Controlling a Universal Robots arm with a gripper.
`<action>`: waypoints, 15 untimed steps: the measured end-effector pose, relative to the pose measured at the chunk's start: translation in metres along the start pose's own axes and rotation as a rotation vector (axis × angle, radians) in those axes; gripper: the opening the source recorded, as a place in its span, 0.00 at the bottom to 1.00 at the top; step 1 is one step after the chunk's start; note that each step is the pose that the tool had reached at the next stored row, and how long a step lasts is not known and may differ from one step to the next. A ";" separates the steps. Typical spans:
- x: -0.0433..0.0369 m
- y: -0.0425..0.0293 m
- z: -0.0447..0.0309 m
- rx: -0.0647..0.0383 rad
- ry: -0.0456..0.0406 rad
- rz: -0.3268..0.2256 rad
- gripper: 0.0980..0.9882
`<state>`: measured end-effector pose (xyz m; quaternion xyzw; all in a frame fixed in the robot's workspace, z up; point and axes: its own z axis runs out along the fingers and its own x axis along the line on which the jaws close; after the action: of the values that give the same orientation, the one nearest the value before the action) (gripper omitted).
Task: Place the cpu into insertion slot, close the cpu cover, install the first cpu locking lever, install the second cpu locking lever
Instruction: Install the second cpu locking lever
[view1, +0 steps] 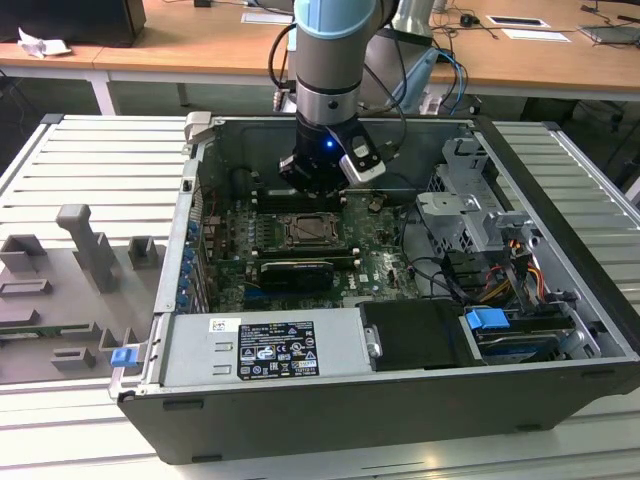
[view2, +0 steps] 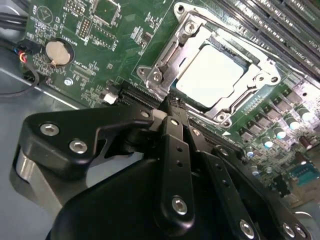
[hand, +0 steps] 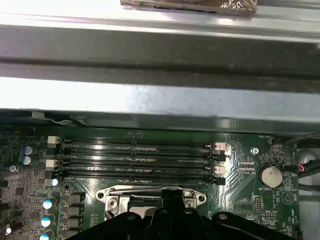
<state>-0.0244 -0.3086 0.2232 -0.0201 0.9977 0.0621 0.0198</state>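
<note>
My tool (view2: 172, 107), its tips pinched together on nothing, presses at the cpu cover (view2: 165, 75) edge, cpu (view2: 212, 75) already seated in the insertion slot (view2: 240, 62); I judge closing is under way and needs steady downward pressure.

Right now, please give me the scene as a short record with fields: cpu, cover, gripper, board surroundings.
cpu: seated in the slot, pale metal top visible
cover: metal frame lying flat around the cpu
gripper: fingertips together at the edge of the cover
memory slots: four long black rows beside the socket
coin battery: round, silver, on the green board
case: open tower lying on its side
</note>
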 end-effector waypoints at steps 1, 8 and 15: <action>0.0001 -0.0021 -0.0002 0.000 -0.0001 0.000 0.01; 0.0004 -0.0069 -0.0004 0.000 0.0000 0.000 0.01; 0.0001 -0.0080 -0.0102 0.000 -0.0001 0.000 0.01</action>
<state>-0.0245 -0.3177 0.2322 -0.0200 0.9977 0.0621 0.0198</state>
